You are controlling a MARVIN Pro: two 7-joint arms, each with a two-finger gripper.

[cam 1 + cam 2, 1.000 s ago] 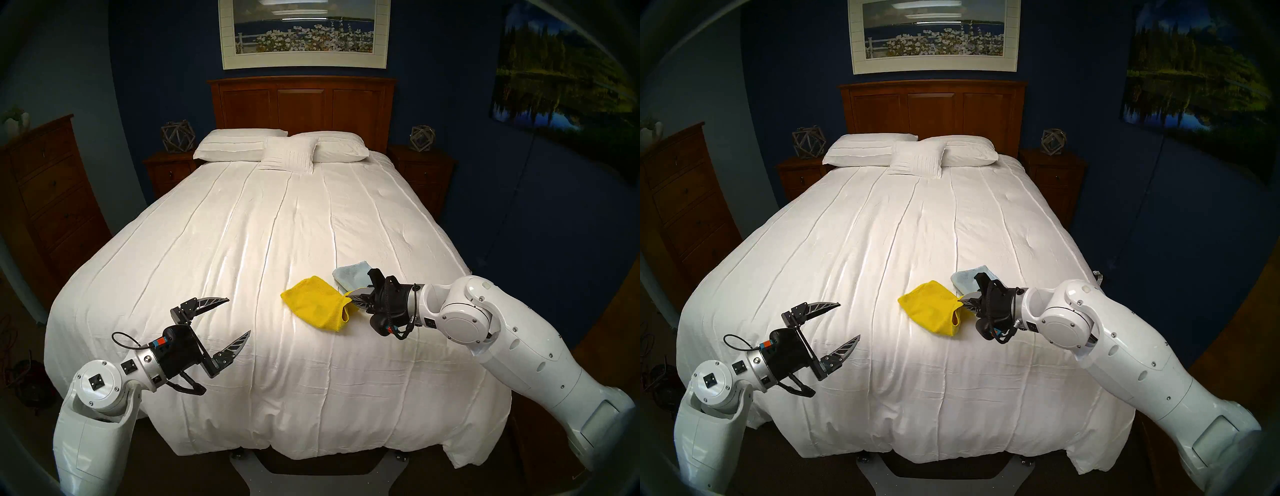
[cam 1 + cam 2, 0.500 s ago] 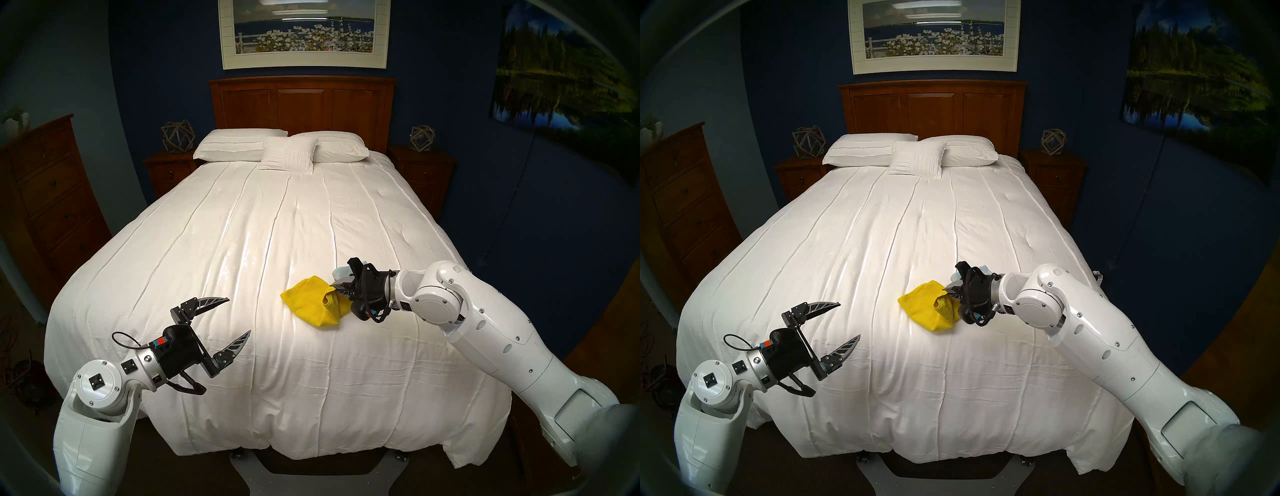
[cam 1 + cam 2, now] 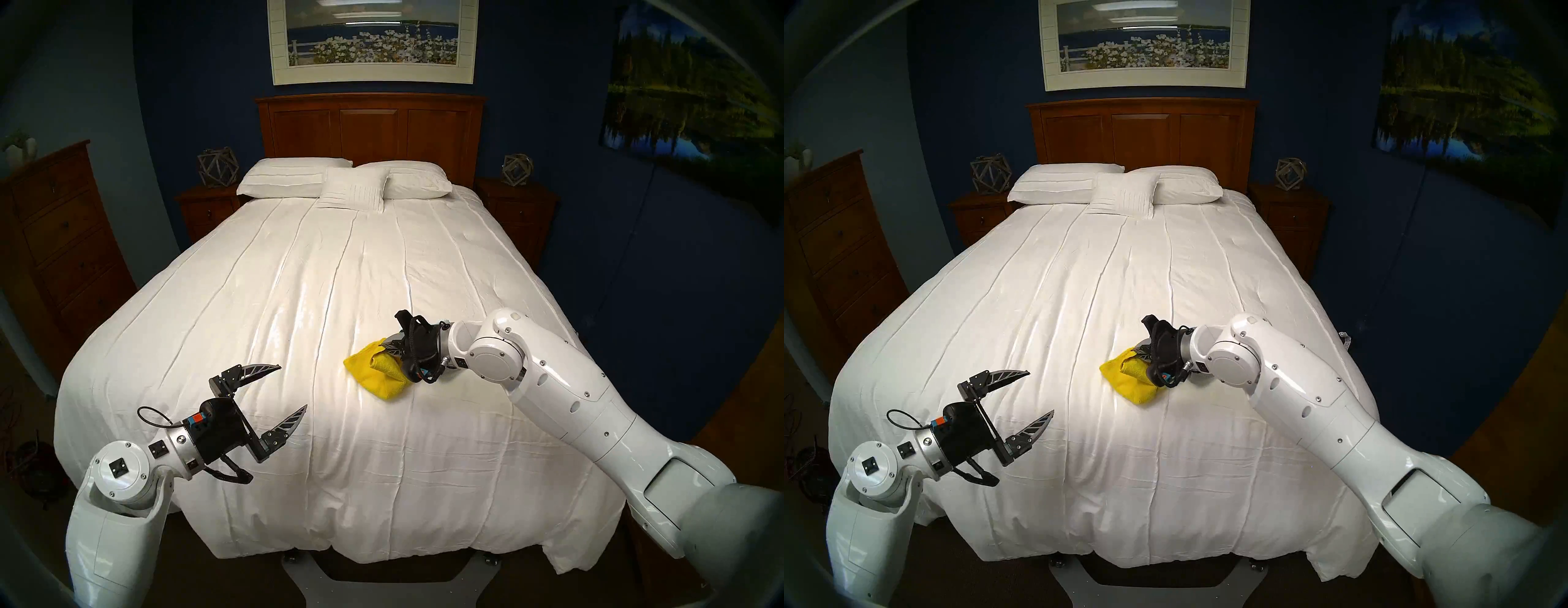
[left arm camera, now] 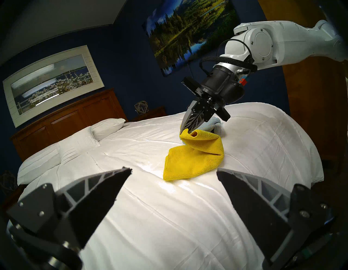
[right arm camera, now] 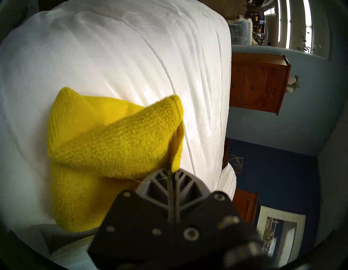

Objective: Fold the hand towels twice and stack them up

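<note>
While pinched shut, right tool lifts yellow towel corner, rest folded beneath.

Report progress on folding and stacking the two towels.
Done: the yellow towel already looks folded once, lying doubled on the bedspread. In hand: the right hand, shut on one yellow corner, carries it over the towel for the second fold; the left hand hangs open, idle. Left: laying that fold flat, folding the pale blue towel behind it as needed, then stacking.
</note>
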